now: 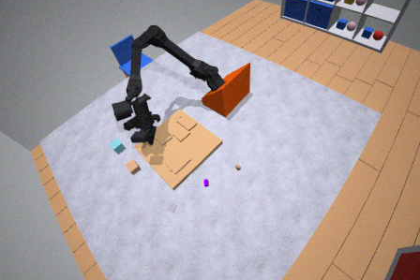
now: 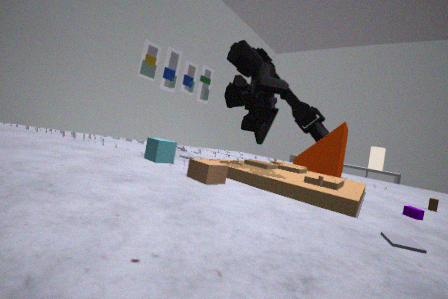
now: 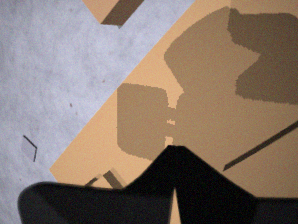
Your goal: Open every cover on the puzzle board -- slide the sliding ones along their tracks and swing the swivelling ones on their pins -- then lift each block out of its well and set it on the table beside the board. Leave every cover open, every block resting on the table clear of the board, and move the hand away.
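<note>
End effector (image 2: 261, 135) closed together, empty, above puzzle board (image 2: 345, 198) near edge

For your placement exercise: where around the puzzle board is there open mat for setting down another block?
Free: right of the board, toward the small tan cube; below it, past the purple block. Crowded: the left edge, with the cyan block, tan block and end effector.
</note>
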### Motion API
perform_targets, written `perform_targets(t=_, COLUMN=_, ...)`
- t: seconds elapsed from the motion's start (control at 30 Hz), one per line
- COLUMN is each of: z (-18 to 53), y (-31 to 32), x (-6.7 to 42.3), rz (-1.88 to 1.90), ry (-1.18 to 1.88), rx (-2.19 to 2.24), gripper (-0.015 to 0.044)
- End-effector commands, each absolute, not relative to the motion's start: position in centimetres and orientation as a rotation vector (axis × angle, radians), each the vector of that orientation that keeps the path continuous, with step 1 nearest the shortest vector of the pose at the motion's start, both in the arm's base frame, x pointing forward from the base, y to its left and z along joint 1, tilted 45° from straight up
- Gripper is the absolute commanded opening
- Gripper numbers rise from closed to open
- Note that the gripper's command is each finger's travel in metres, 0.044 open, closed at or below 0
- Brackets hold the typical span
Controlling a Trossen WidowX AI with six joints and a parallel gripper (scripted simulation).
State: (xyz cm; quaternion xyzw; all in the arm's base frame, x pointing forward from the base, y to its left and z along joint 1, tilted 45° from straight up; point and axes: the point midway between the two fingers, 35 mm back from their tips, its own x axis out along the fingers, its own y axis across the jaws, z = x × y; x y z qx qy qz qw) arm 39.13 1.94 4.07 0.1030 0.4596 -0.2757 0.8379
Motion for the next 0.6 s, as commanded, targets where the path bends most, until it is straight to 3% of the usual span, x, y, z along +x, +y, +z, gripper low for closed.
perform_targets(t=0.0, z=3.7, y=1.6, x=37.1, rz=-0.586, ry=1.041, rx=0.072, gripper=0.0)
perform_targets(t=0.57, z=4.8, y=0.0, x=29.2, rz=-0.484, ry=1.346, rx=-0.677, gripper=0.0)
